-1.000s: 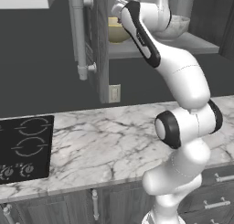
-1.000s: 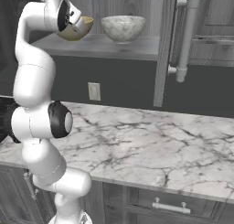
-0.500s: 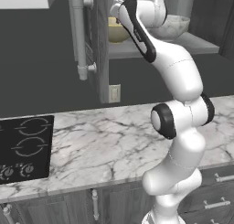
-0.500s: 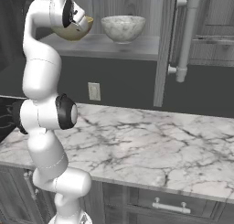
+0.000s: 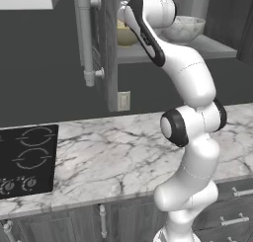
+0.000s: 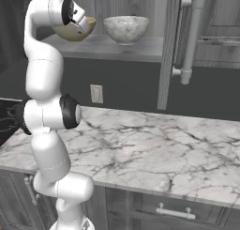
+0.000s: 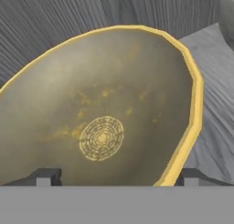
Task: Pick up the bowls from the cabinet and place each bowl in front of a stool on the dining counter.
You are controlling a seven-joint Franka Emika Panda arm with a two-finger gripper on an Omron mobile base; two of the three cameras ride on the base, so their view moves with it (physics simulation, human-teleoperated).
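Observation:
The mustard-yellow bowl [image 7: 105, 104] stands on the grey shelf [image 6: 117, 48] of the open wall cabinet, at its left end. My gripper [image 6: 84, 23] is at this bowl [image 6: 75, 34], open, its fingers wide apart. In the hand view one fingertip [image 7: 45, 175] is over the bowl's inside and the other [image 7: 192, 175] is outside the rim, so the jaws straddle the rim. The marbled bowl [image 6: 125, 28] sits beside it on the same shelf, to the right, untouched. From the left base view my arm covers part of the yellow bowl [image 5: 126, 34]; the marbled bowl [image 5: 185, 28] shows behind it. The dining counter is out of view.
Open cabinet doors with long metal handles [image 5: 85, 38] [image 6: 194, 36] flank the shelf. Below runs a marble worktop [image 5: 113, 157] with a black cooktop [image 5: 24, 159] at its left, a wall socket [image 6: 96, 94] above it and grey drawer fronts [image 6: 173, 210] under it.
My elbow has risen and the hand has shifted slightly at the yellow bowl. Both bowls stand where they were.

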